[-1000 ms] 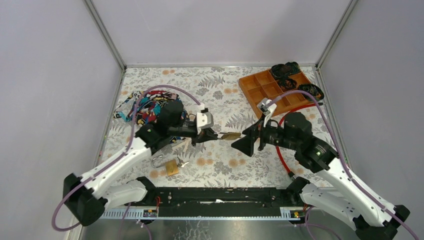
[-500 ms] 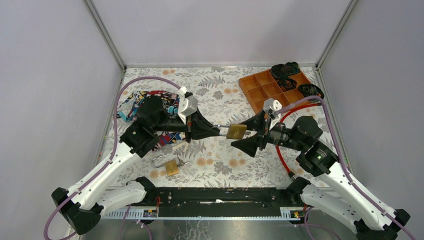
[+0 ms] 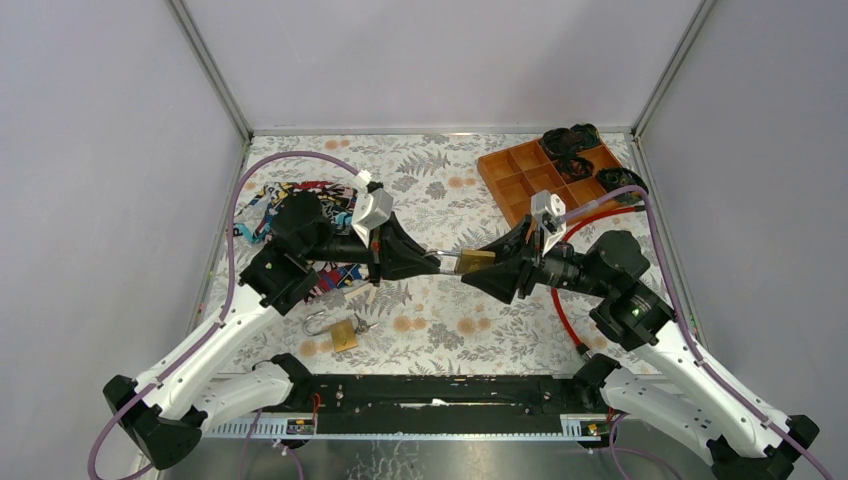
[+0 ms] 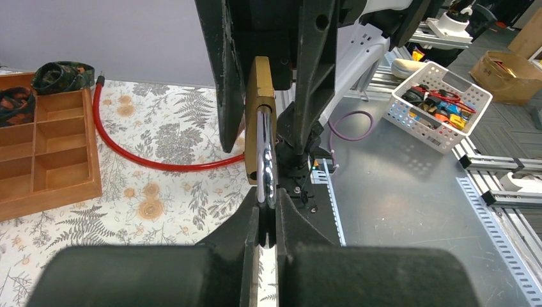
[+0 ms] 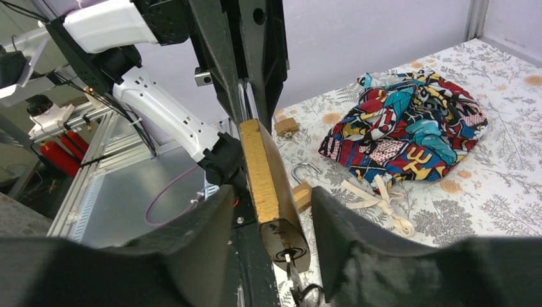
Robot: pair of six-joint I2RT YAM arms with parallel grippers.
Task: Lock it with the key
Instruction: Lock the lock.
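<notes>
Table (image 3: 430,165) draped in a pale cloth printed with ferns and orange flowers. Left of the left gripper (image 3: 440,262) and its jaws, partly under that arm, a comic-print drawstring bag (image 3: 285,200), cream cords trailing on the cloth. Nearer the arm bases than those jaws and off to their left, a brass padlock (image 3: 343,335) lying flat, shackle swung open, small keys (image 3: 363,325) just beside it. Beyond the right gripper (image 3: 478,266) and its jaws, toward the far right corner, a wooden compartment tray (image 3: 497,180), black coiled bands (image 3: 572,138) in its far cells. Red hose (image 3: 560,300) curving over the cloth from beside the tray, under the right arm, toward the near edge.
</notes>
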